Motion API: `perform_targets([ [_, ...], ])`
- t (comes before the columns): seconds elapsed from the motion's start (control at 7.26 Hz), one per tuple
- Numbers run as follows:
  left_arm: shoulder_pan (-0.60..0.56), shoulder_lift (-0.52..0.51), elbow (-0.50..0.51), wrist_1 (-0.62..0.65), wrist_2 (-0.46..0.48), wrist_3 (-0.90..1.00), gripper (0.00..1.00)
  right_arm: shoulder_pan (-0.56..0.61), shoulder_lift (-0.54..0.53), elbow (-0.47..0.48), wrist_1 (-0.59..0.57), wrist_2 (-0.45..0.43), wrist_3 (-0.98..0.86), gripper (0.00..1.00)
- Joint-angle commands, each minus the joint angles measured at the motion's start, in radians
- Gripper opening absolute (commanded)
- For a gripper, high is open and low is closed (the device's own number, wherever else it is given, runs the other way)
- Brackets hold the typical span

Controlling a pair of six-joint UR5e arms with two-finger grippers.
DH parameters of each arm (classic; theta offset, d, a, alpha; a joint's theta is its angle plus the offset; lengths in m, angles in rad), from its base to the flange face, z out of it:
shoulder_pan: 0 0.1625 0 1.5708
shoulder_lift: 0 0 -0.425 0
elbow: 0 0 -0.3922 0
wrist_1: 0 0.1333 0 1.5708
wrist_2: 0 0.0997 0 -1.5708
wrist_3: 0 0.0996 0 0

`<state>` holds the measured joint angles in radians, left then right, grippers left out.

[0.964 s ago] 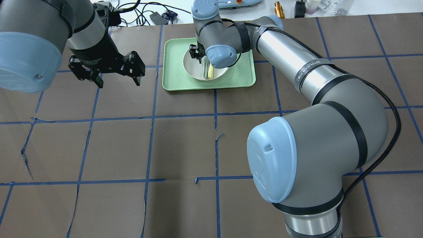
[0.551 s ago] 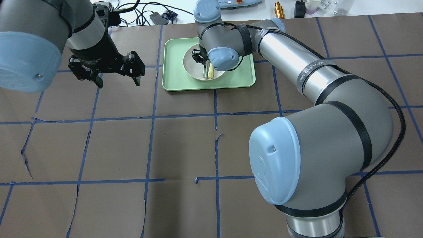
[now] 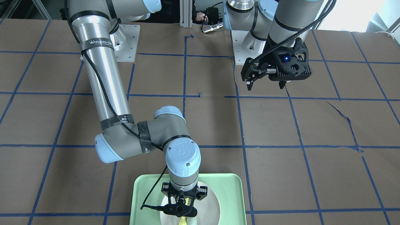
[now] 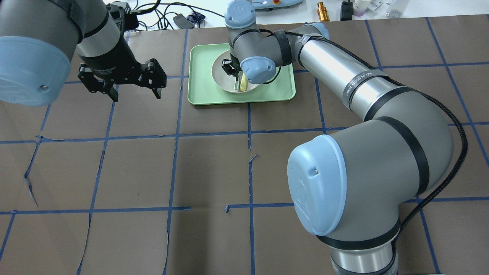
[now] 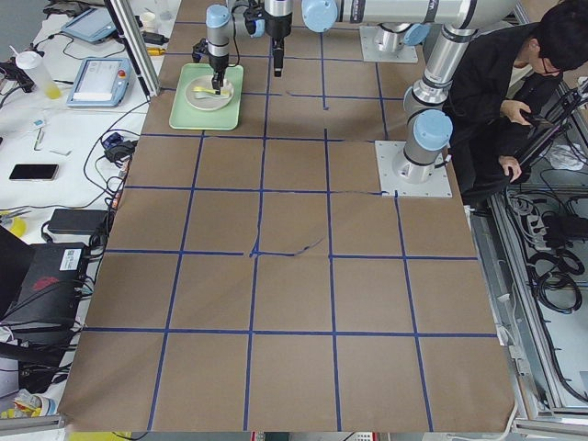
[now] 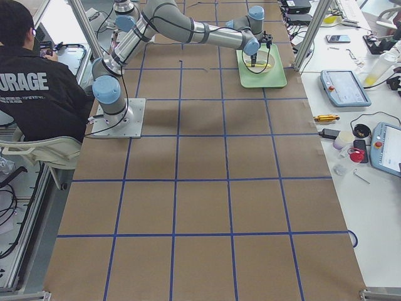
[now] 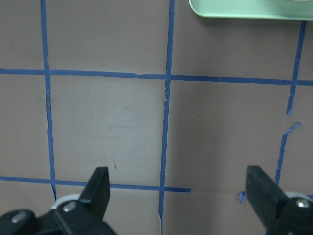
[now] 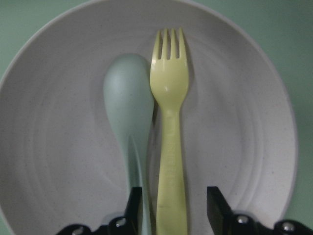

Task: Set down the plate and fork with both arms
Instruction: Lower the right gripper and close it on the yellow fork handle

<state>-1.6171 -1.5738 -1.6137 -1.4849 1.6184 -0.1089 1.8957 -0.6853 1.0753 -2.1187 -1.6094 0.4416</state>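
Observation:
The off-white plate (image 8: 234, 122) sits in the mint-green tray (image 4: 202, 91) at the table's far side. The pale-yellow fork (image 8: 169, 122) lies in the plate, right beside a grey-green spoon (image 8: 128, 98). My right gripper (image 8: 174, 208) is open and low over the plate, with its fingers on either side of the fork's handle and not closed on it. It also shows in the overhead view (image 4: 231, 70), where part of the fork (image 4: 242, 83) is visible. My left gripper (image 4: 135, 93) is open and empty, above the table left of the tray.
The tray's near edge (image 7: 244, 10) shows at the top of the left wrist view. Brown paper with blue tape lines covers the table (image 4: 210, 168). Cables and small tools (image 4: 323, 11) lie beyond the far edge. An operator (image 6: 37, 81) sits behind the robot.
My right wrist has come down closer to the plate, with its fingers now around the fork's handle. The left arm has hardly moved.

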Motion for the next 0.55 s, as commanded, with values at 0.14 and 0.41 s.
perform_targets([
  [0.14,0.002,0.0,0.0,0.0,0.0,0.0,1.0,-0.007,-0.002,0.002,-0.001,0.0,-0.003,0.44],
  [0.41,0.002,-0.002,0.0,0.0,0.0,0.0,1.0,-0.007,0.001,0.0,-0.001,0.002,-0.003,0.44],
])
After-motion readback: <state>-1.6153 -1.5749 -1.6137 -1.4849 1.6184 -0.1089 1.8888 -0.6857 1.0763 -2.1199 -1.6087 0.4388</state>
